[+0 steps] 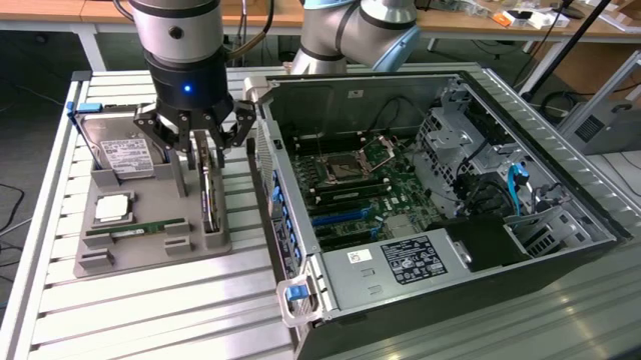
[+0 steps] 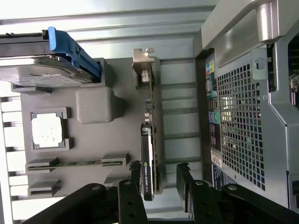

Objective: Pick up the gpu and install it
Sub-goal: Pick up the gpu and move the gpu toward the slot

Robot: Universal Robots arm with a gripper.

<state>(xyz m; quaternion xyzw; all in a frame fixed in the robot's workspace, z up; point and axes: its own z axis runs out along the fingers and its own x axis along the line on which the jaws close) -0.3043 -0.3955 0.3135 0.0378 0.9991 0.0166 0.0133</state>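
Note:
The gpu stands on its long edge in a slot of the grey holder, with its silver bracket at one end. In the wrist view the gpu shows its green board, its black cooler and the bracket. My gripper hangs straight over the card and is open. Its black fingertips sit on either side of the card's cooler end. There is a gap between the fingers and the card. The gripper holds nothing.
The holder also carries a silver hard drive with a blue clip, a processor and a narrow green memory stick. An open computer case with its motherboard lies to the exterior view's right, close beside the holder. All rest on a slatted metal table.

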